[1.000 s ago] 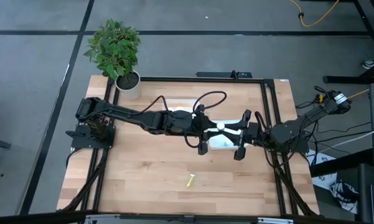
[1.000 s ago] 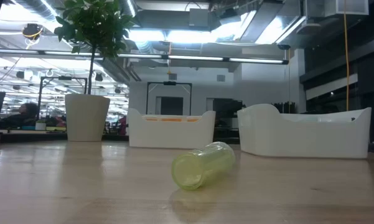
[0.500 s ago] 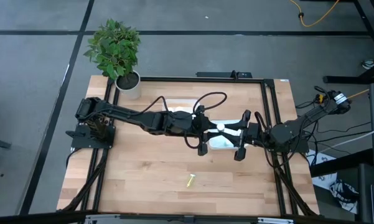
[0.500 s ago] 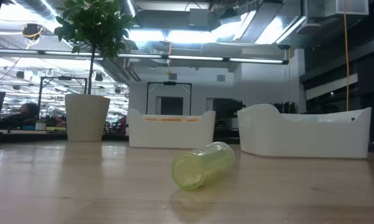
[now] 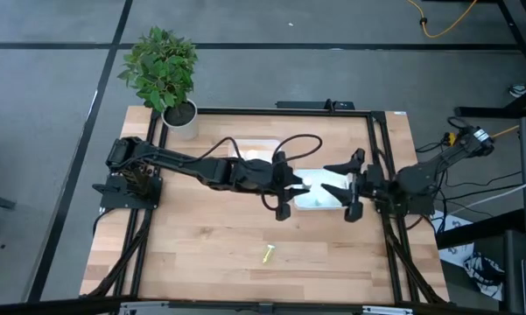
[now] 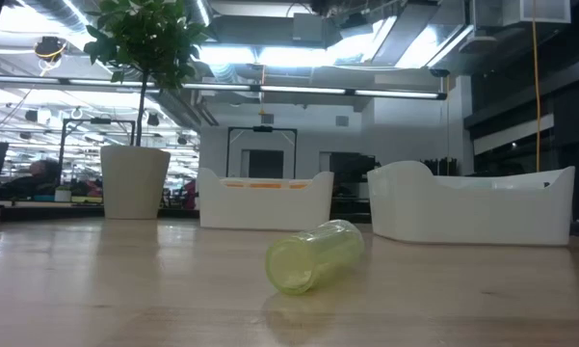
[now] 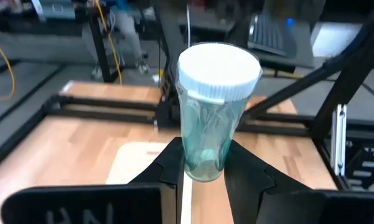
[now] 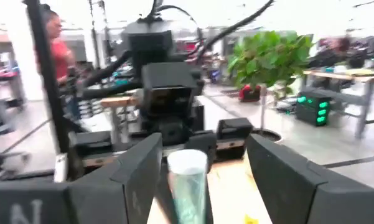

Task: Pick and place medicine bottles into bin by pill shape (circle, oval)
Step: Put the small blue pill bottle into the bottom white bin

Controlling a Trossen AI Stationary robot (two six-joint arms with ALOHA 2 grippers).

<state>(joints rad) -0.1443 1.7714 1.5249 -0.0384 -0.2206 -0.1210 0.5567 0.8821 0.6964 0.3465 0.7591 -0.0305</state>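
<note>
left claw – grips teal bottle | right claw – spread wide

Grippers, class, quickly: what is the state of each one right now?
Left gripper: closed on the teal bottle.
Right gripper: open, holding nothing, facing that bottle.

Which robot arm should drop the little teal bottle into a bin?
Probably the left. The left gripper is clamped on the teal bottle over the white bins, while the right gripper is open, holding nothing.
</note>
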